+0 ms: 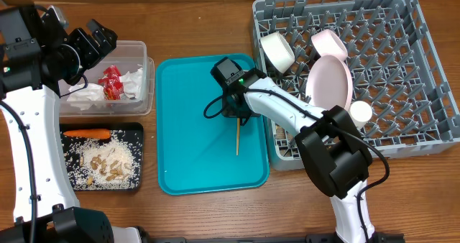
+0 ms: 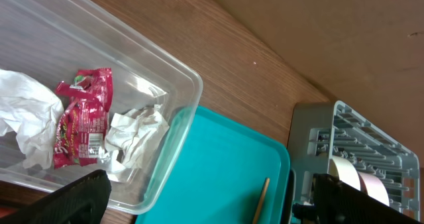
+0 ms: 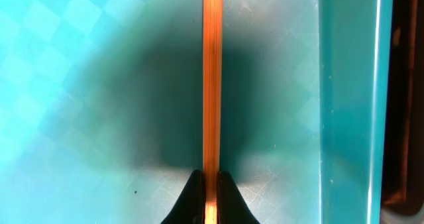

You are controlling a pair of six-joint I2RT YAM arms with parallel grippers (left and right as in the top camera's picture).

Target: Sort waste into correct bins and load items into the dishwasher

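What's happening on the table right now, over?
Right end effector shut on wooden stick, on teal tray. Left end effector open, near clear tub. Nothing blocking.

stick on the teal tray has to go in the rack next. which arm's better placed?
Right. The right gripper is shut on the stick, which lies on the teal tray right beside the dish rack. The left gripper hangs open over the clear tub, on the tray's far side from the rack.
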